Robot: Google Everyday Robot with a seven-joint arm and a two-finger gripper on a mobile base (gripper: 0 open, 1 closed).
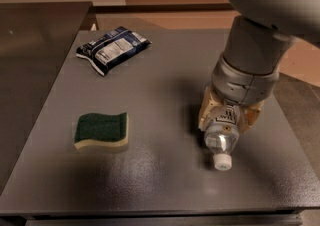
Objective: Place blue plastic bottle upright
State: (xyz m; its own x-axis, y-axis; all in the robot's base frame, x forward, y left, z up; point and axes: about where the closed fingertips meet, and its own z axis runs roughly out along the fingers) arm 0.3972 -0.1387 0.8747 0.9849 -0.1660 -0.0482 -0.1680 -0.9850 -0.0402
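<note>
The blue plastic bottle [221, 141] is a small clear bottle with a white cap that points toward the table's front edge. It is tilted, with its neck low over the grey table [165, 85] right of centre. My gripper [229, 116] comes down from above and its tan fingers [207, 111] close on the bottle's labelled body from both sides. The arm's grey wrist hides the bottle's base end.
A green and yellow sponge [101, 131] lies at the front left of the table. A dark blue snack packet [113, 49] lies at the back left. A darker counter [35, 40] adjoins the table on the left.
</note>
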